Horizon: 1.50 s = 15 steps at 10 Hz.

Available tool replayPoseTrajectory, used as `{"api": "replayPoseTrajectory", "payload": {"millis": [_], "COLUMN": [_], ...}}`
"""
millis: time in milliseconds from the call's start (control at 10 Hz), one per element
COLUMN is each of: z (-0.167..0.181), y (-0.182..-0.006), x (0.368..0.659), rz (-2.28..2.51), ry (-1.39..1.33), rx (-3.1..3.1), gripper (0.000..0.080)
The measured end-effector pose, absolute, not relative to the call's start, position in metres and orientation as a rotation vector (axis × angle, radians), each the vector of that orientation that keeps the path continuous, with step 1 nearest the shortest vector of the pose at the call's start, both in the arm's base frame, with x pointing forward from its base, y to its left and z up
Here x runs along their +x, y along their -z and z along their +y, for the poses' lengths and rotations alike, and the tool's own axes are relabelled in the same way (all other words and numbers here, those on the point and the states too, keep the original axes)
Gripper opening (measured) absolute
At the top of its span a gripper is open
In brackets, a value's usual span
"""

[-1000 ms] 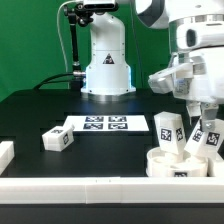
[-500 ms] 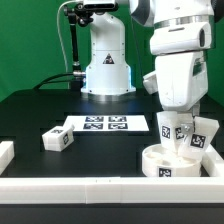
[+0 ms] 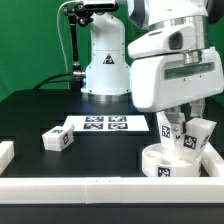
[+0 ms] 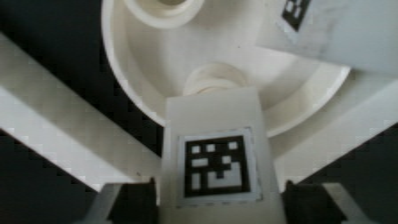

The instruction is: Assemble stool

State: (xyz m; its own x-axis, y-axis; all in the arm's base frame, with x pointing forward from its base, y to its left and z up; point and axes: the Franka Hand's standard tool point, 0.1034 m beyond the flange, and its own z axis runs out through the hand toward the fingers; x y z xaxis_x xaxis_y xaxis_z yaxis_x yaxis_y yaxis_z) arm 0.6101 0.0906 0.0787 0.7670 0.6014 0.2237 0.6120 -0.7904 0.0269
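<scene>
The white round seat [image 3: 165, 164] lies at the exterior view's lower right, against the white front rail. My gripper [image 3: 192, 128] hangs over it, shut on a white tagged leg [image 3: 194, 140] that stands in a seat hole. In the wrist view the leg [image 4: 217, 150] sits between my two fingers [image 4: 128, 205], its far end at a socket of the seat [image 4: 143, 60]. A second leg [image 3: 166, 126] leans at a tilt in the seat beside it and shows in the wrist view [image 4: 324, 25]. A third leg [image 3: 58, 139] lies loose on the black table at the left.
The marker board [image 3: 105, 125] lies flat mid-table. A white rail [image 3: 90, 188] runs along the front edge, and a white block [image 3: 4, 155] sits at the far left. The robot base [image 3: 106, 60] stands at the back.
My wrist has turned and swung left over the seat, and now fills the right of the exterior view. The held leg has turned with it. The loose leg has not moved.
</scene>
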Motion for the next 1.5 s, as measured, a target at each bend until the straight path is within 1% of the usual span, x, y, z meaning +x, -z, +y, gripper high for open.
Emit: {"api": "replayPoseTrajectory", "payload": {"millis": [600,1500], "z": [0.1007,0.0994], "y": [-0.0759,-0.076], "x": [0.6079,0.6082], "rz": [-0.369,0.367], "ry": [0.411,0.349], "rx": [-2.995,-2.913], "gripper": [0.0347,0.0347]}}
